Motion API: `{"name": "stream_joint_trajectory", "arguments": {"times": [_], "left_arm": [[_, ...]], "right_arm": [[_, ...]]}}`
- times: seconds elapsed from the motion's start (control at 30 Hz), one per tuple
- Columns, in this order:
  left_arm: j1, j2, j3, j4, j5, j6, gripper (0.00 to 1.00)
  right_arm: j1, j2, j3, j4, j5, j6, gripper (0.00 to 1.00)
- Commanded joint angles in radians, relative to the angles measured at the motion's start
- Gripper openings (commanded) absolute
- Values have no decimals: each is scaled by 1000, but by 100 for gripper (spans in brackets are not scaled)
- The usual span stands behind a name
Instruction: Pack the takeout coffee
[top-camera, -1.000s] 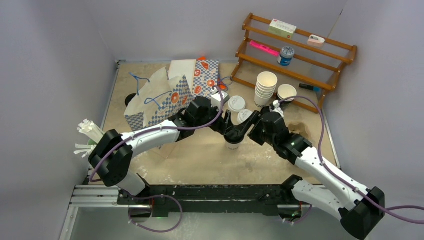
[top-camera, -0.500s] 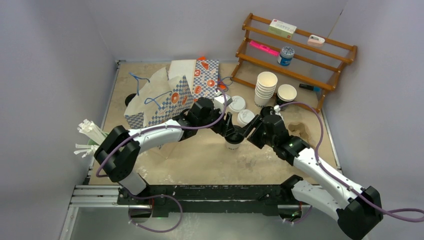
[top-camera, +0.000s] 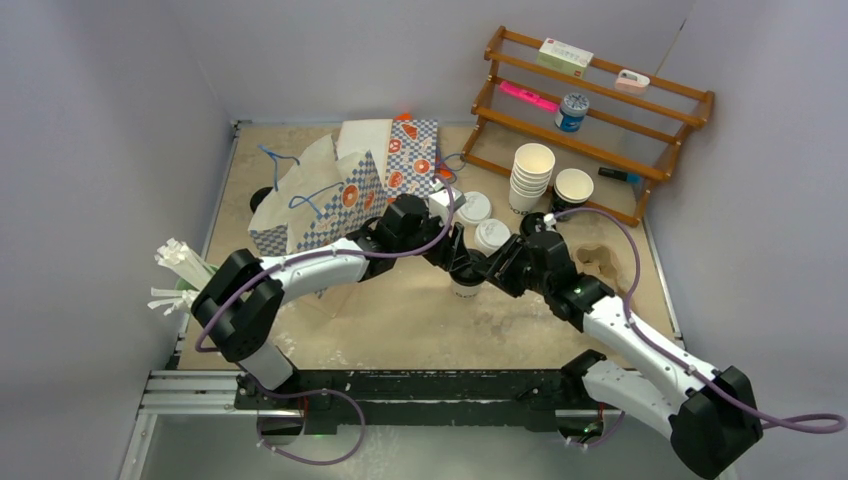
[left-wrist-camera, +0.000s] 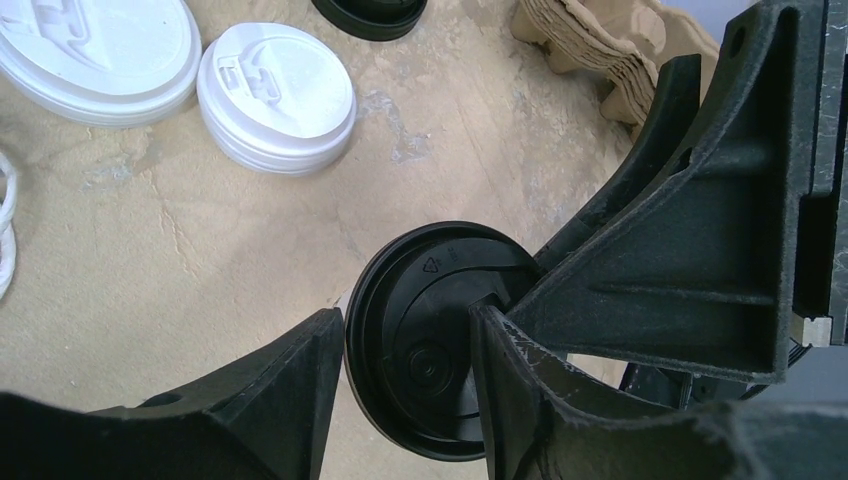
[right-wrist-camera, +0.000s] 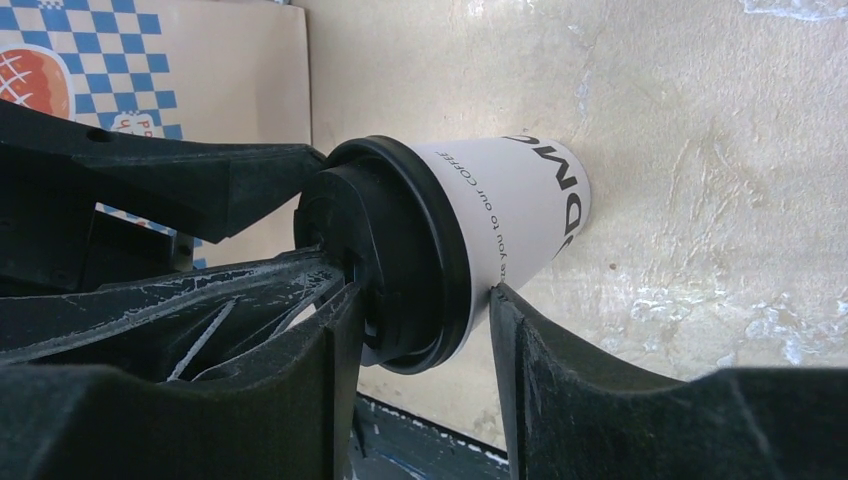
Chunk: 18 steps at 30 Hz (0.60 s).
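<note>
One takeout coffee (top-camera: 463, 291), a pale printed paper cup (right-wrist-camera: 520, 200) with a black sip lid (left-wrist-camera: 420, 360), stands upright mid-table. Both grippers meet at it. My left gripper (top-camera: 461, 267) comes from the left and above. In the left wrist view the left gripper (left-wrist-camera: 407, 318) has one finger against the lid's rim and the other lying across the lid's top. My right gripper (top-camera: 491, 272) comes from the right. In the right wrist view the right gripper (right-wrist-camera: 424, 292) has one finger on the lid's top and the other touching the cup's wall.
A checkered paper bag (top-camera: 330, 195) lies behind the left arm. Two white lids (top-camera: 473, 207) sit just beyond the cup, with stacked lidless cups (top-camera: 530, 175) and a wooden rack (top-camera: 600, 100) at back right. A cardboard carrier (top-camera: 598, 260) lies right; white sticks (top-camera: 178, 262) far left.
Both grippers' jaws have narrowed onto the cup. The right arm has dipped and turned a little; the left arm has barely shifted. The cup stays in place.
</note>
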Motion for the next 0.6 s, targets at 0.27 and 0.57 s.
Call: {"name": "stream_joint_trajectory", "arguments": {"times": [0.27,0.57], "left_arm": [[1,35,-39,20,24,2,51],[0,0,-120,92,16,-27,51]], "right_arm": [[-23,8,-48,79,-58,21,42],[-24,6,-34,59,-67,-7,51]]}}
